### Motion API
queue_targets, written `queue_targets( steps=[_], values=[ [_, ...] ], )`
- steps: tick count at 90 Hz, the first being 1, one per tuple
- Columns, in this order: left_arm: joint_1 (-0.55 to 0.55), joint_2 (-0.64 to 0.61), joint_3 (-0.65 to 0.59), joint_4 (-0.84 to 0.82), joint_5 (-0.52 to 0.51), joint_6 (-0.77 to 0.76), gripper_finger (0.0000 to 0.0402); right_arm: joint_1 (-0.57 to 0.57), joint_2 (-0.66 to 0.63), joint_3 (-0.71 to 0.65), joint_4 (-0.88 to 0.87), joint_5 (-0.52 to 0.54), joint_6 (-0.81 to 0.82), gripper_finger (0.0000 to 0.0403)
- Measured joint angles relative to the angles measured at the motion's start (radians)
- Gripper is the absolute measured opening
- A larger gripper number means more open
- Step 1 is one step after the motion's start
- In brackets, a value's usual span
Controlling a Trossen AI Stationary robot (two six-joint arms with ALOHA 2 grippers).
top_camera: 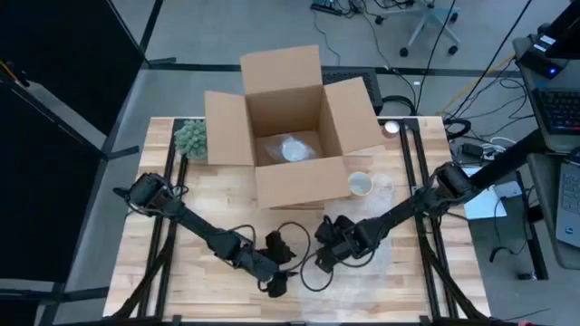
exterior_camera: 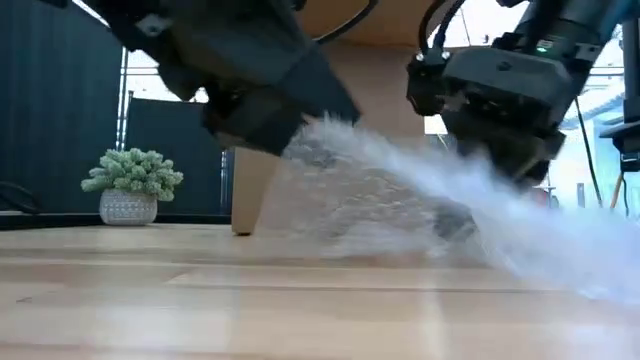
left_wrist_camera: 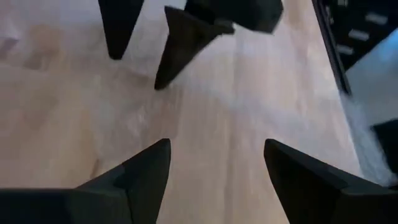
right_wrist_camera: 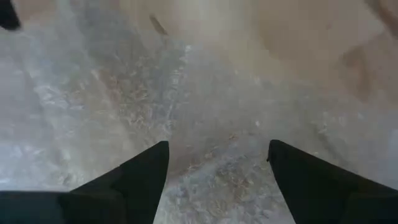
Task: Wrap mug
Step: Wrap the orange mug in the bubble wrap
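In the high view an open cardboard box (top_camera: 290, 127) stands in the upper middle of the frame on the wooden table (top_camera: 181, 244). A pale mug (top_camera: 360, 184) sits just right of the box's front right corner, upright on the wood. A small potted plant (top_camera: 191, 138) stands at the box's left, near the table's upper left corner. A sheet of clear bubble wrap (top_camera: 381, 249) spreads over the lower right part of the table, below the mug and apart from it.

The left gripper (top_camera: 278, 282) is low in the centre of the frame, near the table's front edge. Its wrist view shows its two fingers (left_wrist_camera: 149, 171) spread wide over bare wood, holding nothing.

The right gripper (top_camera: 324, 258) lies just right of it, at the left edge of the wrap. Its fingers (right_wrist_camera: 146, 174) are also spread wide, with the wrap filling the view between them and nothing pinched.

In the low view the wrap (exterior_camera: 420, 200) rises from the table towards the two grippers in the upper part of the frame.
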Motion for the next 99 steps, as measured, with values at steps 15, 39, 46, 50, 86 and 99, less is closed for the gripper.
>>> queue_targets(
  steps=[15,39,46,50,86,99],
  values=[
    [0.015,0.000,0.002,0.003,0.000,0.000,0.0247,-0.001,-0.059,0.000,-0.074,0.003,-0.019,0.0263],
    [0.036,-0.001,0.031,-0.003,0.004,0.021,0.0247,-0.003,-0.175,0.001,-0.273,0.097,0.016,0.0263],
    [0.037,0.010,0.031,-0.001,0.040,0.018,0.0247,-0.002,-0.203,0.001,-0.299,0.098,0.018,0.0263],
    [0.031,0.022,0.031,-0.003,0.044,0.011,0.0247,0.004,-0.216,0.001,-0.311,0.094,0.029,0.0263],
    [0.031,0.134,0.038,-0.160,0.075,-0.107,0.0247,0.100,-0.108,0.002,-0.382,0.054,0.115,0.0263],
    [0.029,0.117,0.037,-0.265,0.082,-0.103,0.0247,0.102,-0.053,0.002,-0.513,0.047,0.189,0.0263]
  ],
)
